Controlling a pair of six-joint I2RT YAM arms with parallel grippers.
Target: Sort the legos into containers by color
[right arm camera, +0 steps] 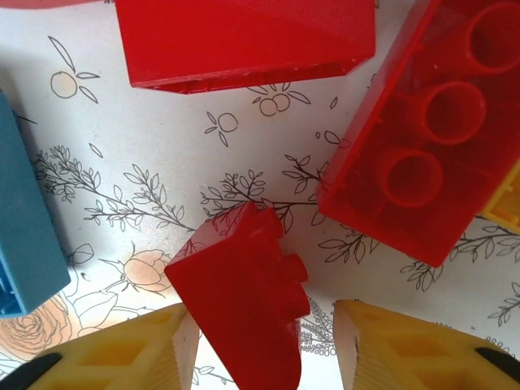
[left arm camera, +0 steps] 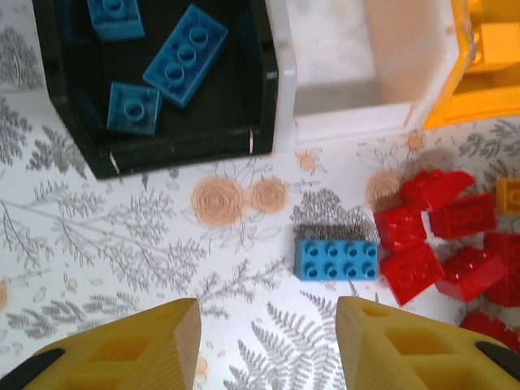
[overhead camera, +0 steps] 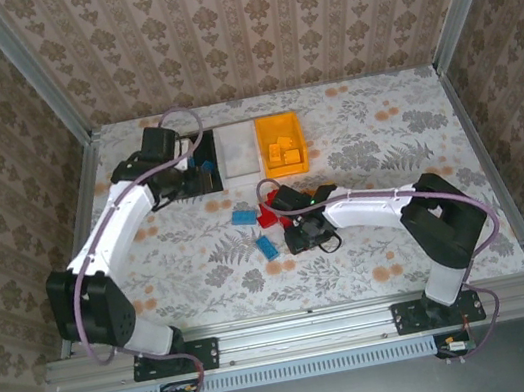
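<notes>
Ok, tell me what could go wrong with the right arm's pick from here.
The small red brick between the right arm's fingers lies tilted, studs pointing sideways, so it may twist or pop out when squeezed. A larger red brick and a blue brick sit close on either side; a skewed lift could nudge them.

Glossy plastic legos (left arm camera: 335,260), matt floral table (left arm camera: 162,244)

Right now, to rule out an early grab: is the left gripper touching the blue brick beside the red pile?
Apart. The left wrist view shows table between the blue brick and the left gripper's fingers.
</notes>
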